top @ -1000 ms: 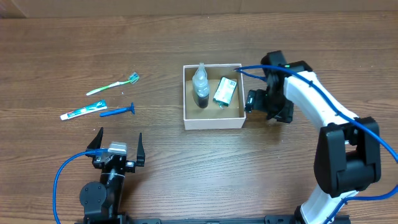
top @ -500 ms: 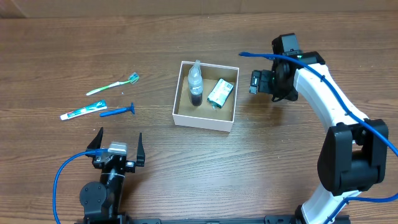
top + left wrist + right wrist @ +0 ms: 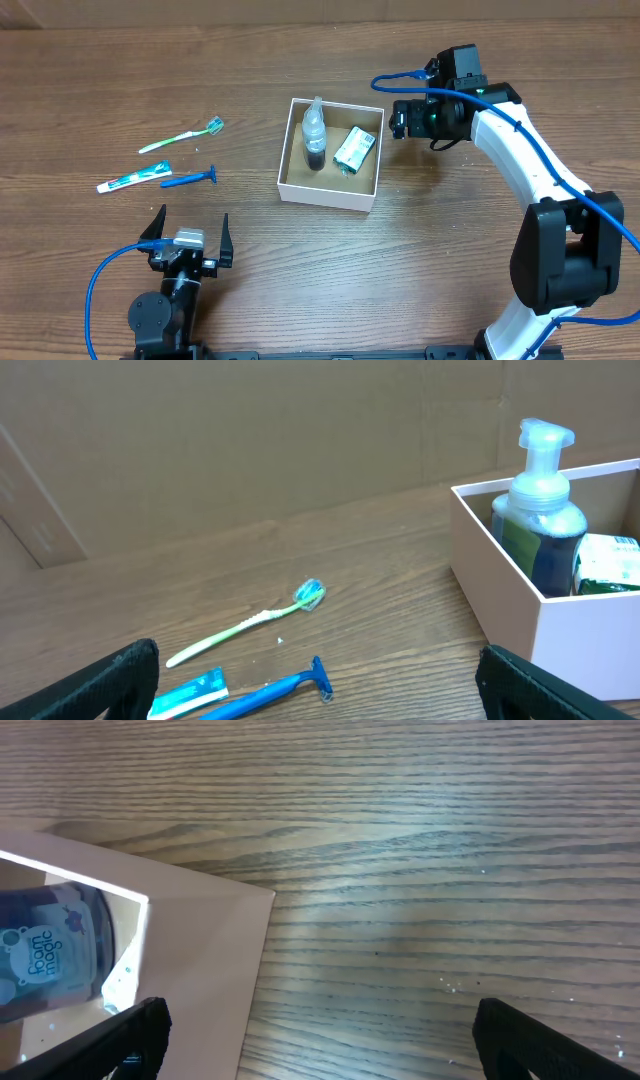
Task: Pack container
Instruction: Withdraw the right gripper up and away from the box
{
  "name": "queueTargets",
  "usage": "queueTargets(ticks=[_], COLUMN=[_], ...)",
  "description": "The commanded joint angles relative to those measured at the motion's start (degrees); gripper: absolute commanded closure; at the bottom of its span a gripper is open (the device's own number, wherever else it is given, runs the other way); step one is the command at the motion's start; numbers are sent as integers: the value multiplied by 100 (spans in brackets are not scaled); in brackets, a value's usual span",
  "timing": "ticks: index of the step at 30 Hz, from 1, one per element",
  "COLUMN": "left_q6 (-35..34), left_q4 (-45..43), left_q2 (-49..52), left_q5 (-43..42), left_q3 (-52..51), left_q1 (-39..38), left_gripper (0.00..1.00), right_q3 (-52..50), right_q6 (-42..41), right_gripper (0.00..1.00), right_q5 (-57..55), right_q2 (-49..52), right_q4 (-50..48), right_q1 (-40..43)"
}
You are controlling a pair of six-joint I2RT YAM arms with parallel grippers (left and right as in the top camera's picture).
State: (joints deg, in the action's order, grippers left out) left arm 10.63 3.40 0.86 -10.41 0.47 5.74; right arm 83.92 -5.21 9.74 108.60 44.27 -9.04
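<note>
Looking down from overhead, I see the box near the middle of the surface, with a bottle and a green packet inside. My right hand hovers just beside its far right corner. My left hand sits by the near edge, spread wide. From my left wrist, a toothbrush, toothpaste and razor lie left of the box. From my right wrist, my fingers are wide apart over the table beside the box.

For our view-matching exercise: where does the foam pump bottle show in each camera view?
Overhead: foam bottle centre, in the container's left half.
Left wrist: foam bottle at right edge, upright in the container.
Right wrist: lower-left corner, only its label shows.
Shared landmark: the container's white wall.
</note>
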Motion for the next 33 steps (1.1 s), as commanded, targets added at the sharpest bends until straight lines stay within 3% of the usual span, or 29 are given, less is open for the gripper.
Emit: queueTargets(ticks=[1,14,26,33], left_q6=[-39,-37,-37,-37], left_q4=[-7,-7,-7,-7], left_q2=[-61,-61,-61,-61], left_q5=[33,33,33,35], left_q3=[-20,-20,-20,-20], left_q1=[33,33,33,33], left_gripper=[0,0,0,0], right_q3=[144,142,142,142], right_q6=[146,352,-1226,-1416], right_gripper=[1,2,3,4], right_q5=[164,374,-1423,-1611], right_q2=[-114,-111,-111,343], right_q4=[-50,-195,-754,-717], right_q1=[-33,-446,-435,-435])
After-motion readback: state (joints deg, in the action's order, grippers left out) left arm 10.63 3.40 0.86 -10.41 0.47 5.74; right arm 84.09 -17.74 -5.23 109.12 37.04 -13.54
